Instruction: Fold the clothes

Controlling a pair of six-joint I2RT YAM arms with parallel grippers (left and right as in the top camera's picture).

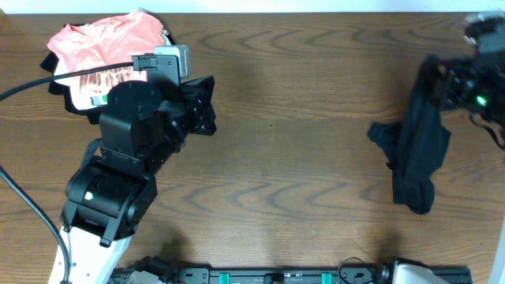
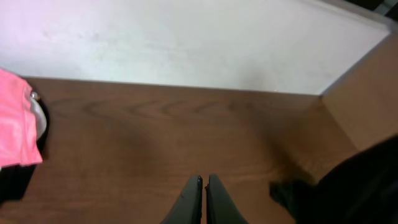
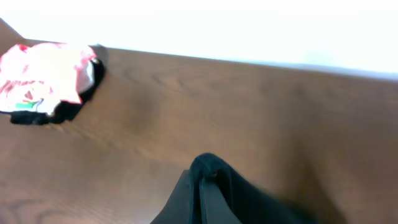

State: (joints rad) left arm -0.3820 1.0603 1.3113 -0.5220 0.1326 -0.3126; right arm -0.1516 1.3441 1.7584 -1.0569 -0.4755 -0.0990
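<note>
The black garment (image 1: 416, 150) hangs limp and bunched at the table's right side, its lower end trailing on the wood. My right gripper (image 1: 443, 79) is shut on its top edge and holds it up; in the right wrist view the black fabric (image 3: 249, 193) drapes over the shut fingers (image 3: 200, 177). My left gripper (image 1: 207, 105) is shut and empty over the left middle of the table, fingers together in the left wrist view (image 2: 204, 182). A corner of the black garment (image 2: 348, 193) shows at that view's lower right.
A salmon-pink shirt with dark lettering (image 1: 102, 47) lies on a pile at the table's back left, with a black garment (image 1: 91, 93) under it. The pile also shows in the right wrist view (image 3: 46, 81). A cable (image 1: 31, 87) runs along the left.
</note>
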